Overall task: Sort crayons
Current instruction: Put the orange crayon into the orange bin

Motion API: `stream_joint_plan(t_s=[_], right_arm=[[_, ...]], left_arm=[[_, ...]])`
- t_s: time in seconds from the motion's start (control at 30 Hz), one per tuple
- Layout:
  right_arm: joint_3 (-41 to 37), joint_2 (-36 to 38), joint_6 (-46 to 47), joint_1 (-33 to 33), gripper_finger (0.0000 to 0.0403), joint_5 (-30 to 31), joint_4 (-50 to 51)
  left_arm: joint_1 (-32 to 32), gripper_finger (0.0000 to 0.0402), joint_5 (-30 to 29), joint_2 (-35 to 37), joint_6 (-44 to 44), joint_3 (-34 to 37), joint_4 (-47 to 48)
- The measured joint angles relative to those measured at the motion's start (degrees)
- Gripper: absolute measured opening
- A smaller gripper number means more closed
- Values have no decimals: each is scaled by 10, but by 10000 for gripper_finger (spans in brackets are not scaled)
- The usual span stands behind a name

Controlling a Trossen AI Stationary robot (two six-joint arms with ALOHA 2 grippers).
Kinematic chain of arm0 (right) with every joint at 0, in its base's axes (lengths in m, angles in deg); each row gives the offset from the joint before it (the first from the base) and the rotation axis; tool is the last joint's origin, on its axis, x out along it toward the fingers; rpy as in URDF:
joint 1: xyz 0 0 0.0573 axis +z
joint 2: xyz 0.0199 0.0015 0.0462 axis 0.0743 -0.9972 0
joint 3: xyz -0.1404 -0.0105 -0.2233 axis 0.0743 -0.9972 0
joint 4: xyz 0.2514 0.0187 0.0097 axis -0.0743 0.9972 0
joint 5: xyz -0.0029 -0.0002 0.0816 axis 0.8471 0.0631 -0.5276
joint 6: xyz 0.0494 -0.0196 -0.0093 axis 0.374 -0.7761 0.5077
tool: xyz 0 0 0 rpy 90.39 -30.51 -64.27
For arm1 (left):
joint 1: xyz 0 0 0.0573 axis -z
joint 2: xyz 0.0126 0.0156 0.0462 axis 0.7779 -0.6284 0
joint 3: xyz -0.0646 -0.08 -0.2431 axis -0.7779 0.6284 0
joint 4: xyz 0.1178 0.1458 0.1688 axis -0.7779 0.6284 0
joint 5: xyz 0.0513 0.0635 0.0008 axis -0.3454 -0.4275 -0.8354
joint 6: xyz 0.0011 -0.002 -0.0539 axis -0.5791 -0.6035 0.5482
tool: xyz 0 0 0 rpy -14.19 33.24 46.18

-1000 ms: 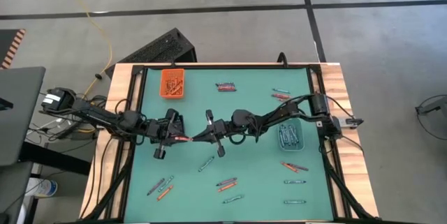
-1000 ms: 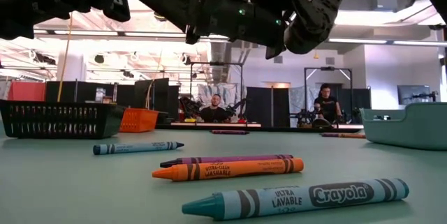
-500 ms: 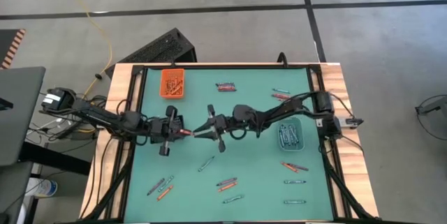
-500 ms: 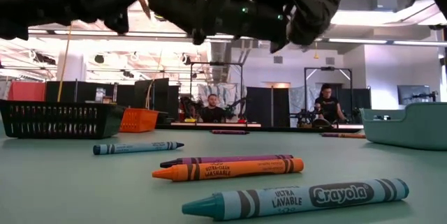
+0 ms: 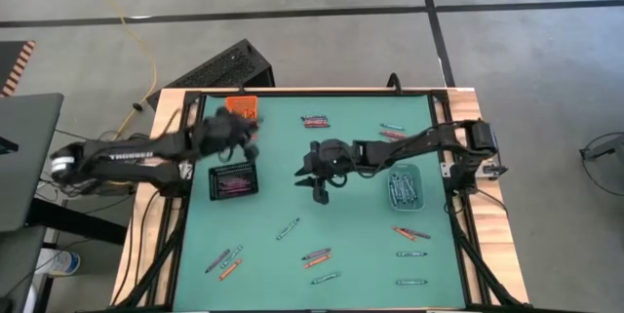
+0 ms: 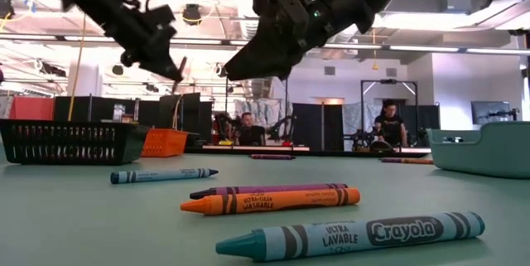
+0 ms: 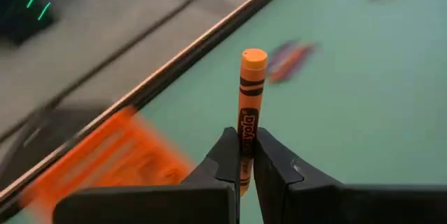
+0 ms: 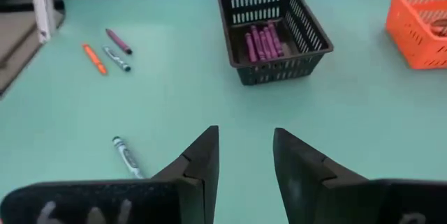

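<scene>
- The left gripper (image 7: pixel 244 155) is clenched on an orange crayon (image 7: pixel 249 105), which stands out past the fingertips; in the high view this gripper (image 5: pixel 234 130) hangs over the far left of the mat, just beside the orange tray (image 5: pixel 241 106).
- The right gripper (image 8: pixel 241 160) is released, jaws apart with nothing between them, above the middle of the mat (image 5: pixel 351 245); in the high view it (image 5: pixel 312 169) sits right of the black tray (image 5: pixel 234 179).
- The black tray (image 8: pixel 274 34) holds several purple crayons (image 8: pixel 262 42) lying side by side.
- The teal tray (image 5: pixel 405 188) at the right holds blue crayons.
- Loose crayons lie scattered on the mat: a group at the far middle (image 5: pixel 314 121), a few near left (image 5: pixel 224 261), others near the middle (image 5: pixel 316 256) and near right (image 5: pixel 410 232).
- In the low view a teal crayon (image 6: pixel 352 235), an orange one (image 6: pixel 272 201) touching a purple one (image 6: pixel 269 190), and a blue one (image 6: pixel 163 175) lie on the mat nearest the camera.
- Two people (image 6: pixel 387 125) sit in the room beyond the table.
</scene>
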Motion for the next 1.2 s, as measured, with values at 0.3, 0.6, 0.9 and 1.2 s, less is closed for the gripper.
stream_joint_plan(t_s=[0.3, 0.6, 0.9, 1.2], right_arm=[[0, 0, -23, 34, 132, 29, 5], [0, 0, -32, 43, 132, 29, 19], [0, 0, -34, 28, 132, 29, 18], [18, 10, -59, 3, 132, 30, 183]], left_arm=[[-270, 5, 205, -147, -33, -114, 142], [-322, 22, 204, -287, -49, -166, 188], [-300, 87, 113, -286, -86, -216, 277], [-229, 113, 193, -181, -42, -210, 320]])
